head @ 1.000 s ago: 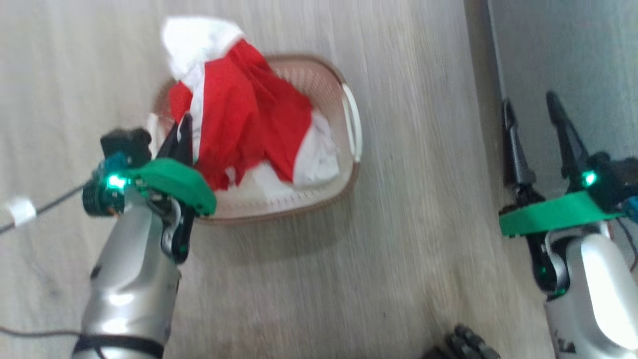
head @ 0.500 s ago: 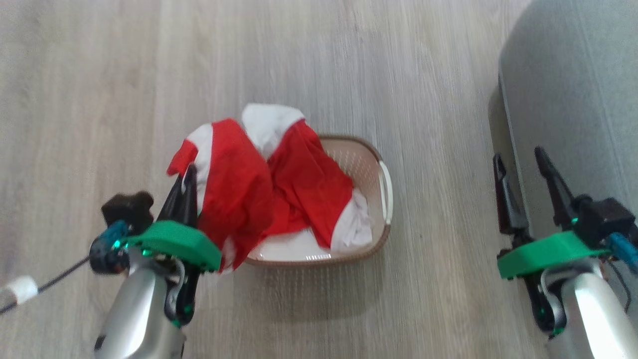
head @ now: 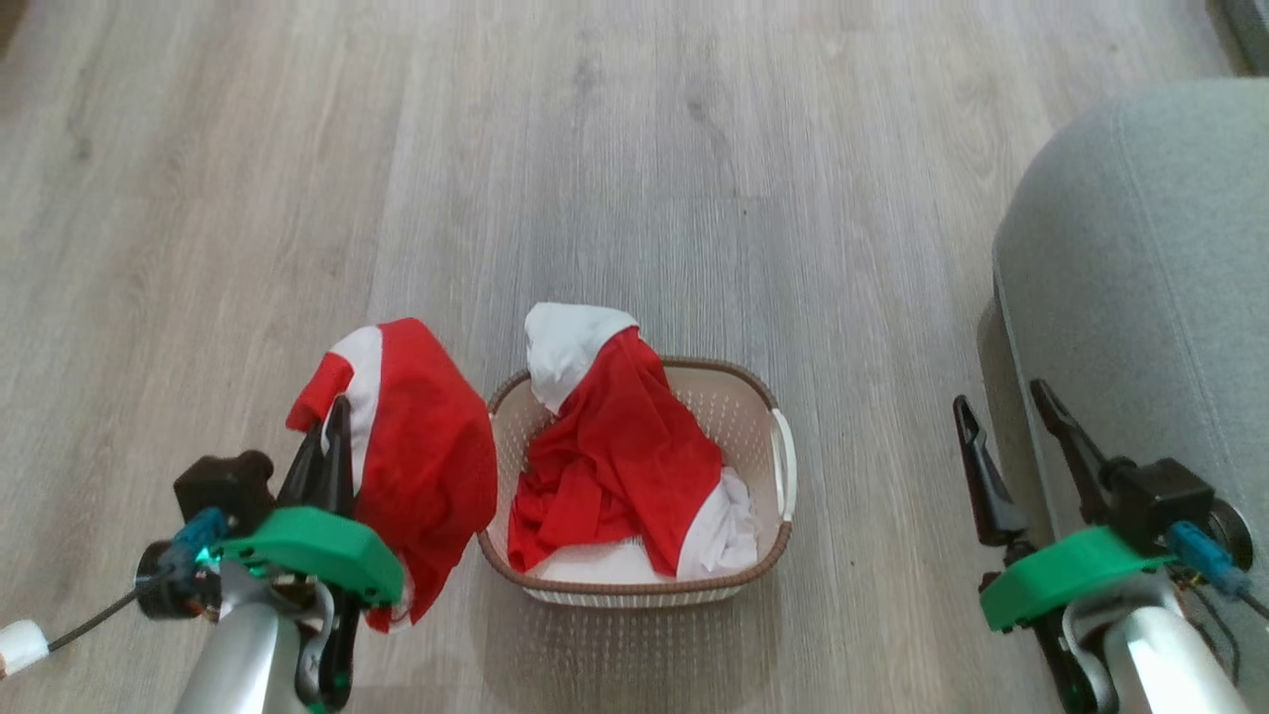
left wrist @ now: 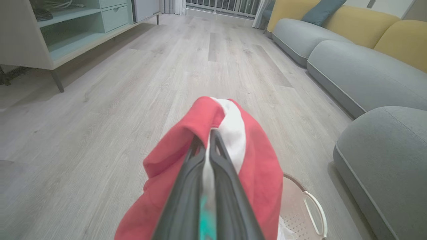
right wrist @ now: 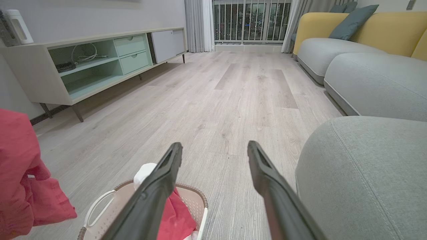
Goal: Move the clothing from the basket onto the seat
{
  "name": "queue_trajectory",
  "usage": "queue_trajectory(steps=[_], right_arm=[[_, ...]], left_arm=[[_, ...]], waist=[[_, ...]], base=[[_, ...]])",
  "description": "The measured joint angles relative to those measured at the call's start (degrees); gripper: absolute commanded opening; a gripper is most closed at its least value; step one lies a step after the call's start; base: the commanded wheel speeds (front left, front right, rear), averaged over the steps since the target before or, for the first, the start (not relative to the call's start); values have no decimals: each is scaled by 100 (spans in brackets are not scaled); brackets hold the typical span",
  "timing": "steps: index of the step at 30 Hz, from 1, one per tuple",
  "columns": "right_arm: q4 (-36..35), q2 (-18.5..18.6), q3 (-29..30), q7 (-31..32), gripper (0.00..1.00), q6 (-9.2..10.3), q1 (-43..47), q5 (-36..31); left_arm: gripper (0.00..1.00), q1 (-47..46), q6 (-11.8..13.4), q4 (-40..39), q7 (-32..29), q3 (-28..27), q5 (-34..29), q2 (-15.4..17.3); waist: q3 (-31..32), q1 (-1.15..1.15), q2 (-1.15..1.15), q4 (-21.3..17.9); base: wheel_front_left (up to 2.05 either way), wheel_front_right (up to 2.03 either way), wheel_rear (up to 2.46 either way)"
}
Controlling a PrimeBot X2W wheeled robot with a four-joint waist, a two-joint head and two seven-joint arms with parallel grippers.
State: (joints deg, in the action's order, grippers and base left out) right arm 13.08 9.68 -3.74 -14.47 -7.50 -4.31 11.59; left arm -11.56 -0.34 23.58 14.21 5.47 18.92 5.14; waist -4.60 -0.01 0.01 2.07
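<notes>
Two neighbours: cabinet (right wrist: 83, 66), sofa (right wrist: 377, 83); floor (head: 872, 397) separates basket (head: 634, 595), seat (head: 1140, 297).

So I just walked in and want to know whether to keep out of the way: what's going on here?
A two-armed robot is handling clothes at a basket near a grey seat. Its left tool is shut on one red and white garment, held up at the basket's left side. A second red garment lies in the basket. The right tool is open and empty, near the seat's edge. No clothing shows on the seat.
</notes>
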Motion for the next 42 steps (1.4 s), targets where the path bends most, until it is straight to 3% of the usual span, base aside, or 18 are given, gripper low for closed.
queue_trajectory(steps=[25,30,42], right_arm=[[112,29,-244,0,100,0,27,10],[110,104,-873,0,100,0,-104,67],[350,638,-3519,0,100,-1,-1617,791]], left_arm=[[0,109,0,-55,-10,193,-42,62],[0,74,-99,-145,-74,452,-46,55],[0,-438,-658,-569,-367,1993,-380,-21]], waist=[[143,1,0,-9],[140,1,0,4],[222,1,0,77]], base=[[0,0,0],[0,0,0],[0,0,0]])
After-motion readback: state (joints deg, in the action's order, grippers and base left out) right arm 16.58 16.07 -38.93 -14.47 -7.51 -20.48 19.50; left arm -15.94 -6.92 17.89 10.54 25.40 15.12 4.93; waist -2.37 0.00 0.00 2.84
